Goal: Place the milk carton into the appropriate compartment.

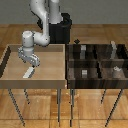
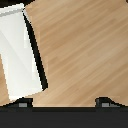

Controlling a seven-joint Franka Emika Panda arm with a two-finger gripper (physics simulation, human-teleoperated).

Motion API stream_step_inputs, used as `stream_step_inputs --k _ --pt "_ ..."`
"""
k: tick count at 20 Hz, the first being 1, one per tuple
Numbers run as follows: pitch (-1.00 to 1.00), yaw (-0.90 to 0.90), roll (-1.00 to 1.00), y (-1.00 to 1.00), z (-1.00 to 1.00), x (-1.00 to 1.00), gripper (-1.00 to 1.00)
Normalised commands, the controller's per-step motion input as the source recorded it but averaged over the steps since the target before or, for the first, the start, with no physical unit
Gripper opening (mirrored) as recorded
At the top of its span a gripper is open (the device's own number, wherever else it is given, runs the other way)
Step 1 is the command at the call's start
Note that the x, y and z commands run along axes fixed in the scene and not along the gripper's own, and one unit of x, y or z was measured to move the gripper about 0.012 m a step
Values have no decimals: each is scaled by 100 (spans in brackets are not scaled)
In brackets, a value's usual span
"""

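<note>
Hovering end effector (image 1: 32, 63) above milk carton (image 1: 28, 73) lying flat, tray wall (image 1: 64, 62) well apart

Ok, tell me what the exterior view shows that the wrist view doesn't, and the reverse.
Only the exterior view shows the arm, the dark compartment bin with small grey items in it, and the tray's raised rim. Only the wrist view shows the gripper's fingertips at the frame's edge. Both show the milk carton lying on the wooden tray floor, not gripped.
</note>
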Motion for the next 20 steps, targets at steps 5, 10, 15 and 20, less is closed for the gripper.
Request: stream_step_inputs --k 5,10,15,20 --pt "0 0 0 40 0 0 100" --pt "0 0 0 60 0 0 100" --pt "0 0 0 0 0 0 100" --pt "0 0 0 -20 0 40 100"
